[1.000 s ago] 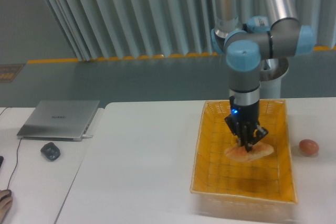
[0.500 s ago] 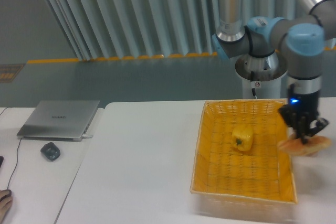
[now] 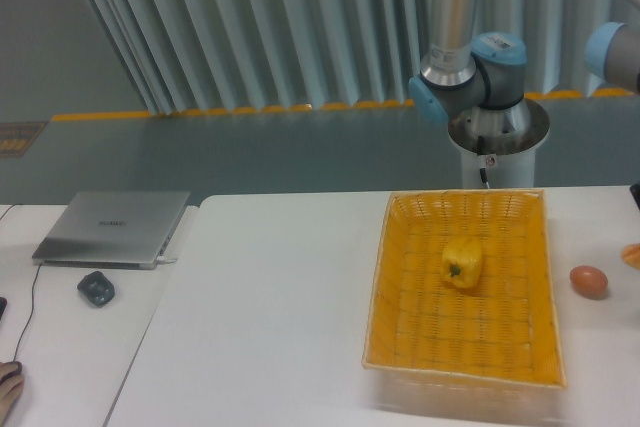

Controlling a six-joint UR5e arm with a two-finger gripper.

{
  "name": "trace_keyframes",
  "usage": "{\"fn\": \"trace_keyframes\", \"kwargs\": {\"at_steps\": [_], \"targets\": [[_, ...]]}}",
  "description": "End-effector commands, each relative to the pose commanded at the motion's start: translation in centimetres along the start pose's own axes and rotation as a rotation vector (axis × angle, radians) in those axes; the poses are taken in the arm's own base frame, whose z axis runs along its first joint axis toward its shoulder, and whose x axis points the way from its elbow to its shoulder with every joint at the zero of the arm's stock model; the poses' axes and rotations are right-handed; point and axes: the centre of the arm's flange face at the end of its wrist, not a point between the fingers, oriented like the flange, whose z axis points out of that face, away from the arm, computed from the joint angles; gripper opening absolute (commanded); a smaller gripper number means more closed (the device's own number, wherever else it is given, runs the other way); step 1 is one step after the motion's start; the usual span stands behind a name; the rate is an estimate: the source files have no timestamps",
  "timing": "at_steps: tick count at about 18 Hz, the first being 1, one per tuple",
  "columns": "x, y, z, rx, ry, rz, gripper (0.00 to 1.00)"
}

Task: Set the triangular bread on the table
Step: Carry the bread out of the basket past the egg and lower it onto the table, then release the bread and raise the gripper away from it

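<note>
Only a sliver of the bread point(image 3: 633, 255) shows, an orange-brown edge at the far right border of the view, beyond the egg point(image 3: 588, 281) and clear of the basket point(image 3: 395, 277). Whether it hangs above the counter point(image 3: 270, 317) or already rests on it cannot be told, since the rest of it lies outside the frame. The gripper is almost wholly out of view too; a dark scrap at the right edge just above the bread may be part of it, so whether the jaws are clenched on the bread or released cannot be told. The arm's base and shoulder point(image 3: 470, 77) stand behind the basket, with a blue joint reaching off to the upper right, which fits an arm stretched out over the counter's right side. The pepper point(image 3: 462, 262) sits alone in the basket. A laptop point(image 3: 115, 227) and mouse point(image 3: 96, 288) lie on the left.
</note>
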Motion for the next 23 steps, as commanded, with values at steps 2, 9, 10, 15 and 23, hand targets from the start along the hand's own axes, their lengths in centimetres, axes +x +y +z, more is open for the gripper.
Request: {"fn": "trace_keyframes", "kwargs": {"at_steps": [2, 9, 10, 15, 23], "targets": [[0.1, -0.4, 0.0, -0.016, -0.001, 0.006, 0.22], [0.3, -0.7, 0.1, -0.01, -0.003, 0.005, 0.76], [0.2, -0.7, -0.1, -0.007, -0.006, 0.005, 0.94], [0.6, -1.8, -0.6, -0.007, -0.011, 0.023, 1.0], [1.0, -5.8, -2.6, 0.006, -0.017, 0.089, 1.0]]}}
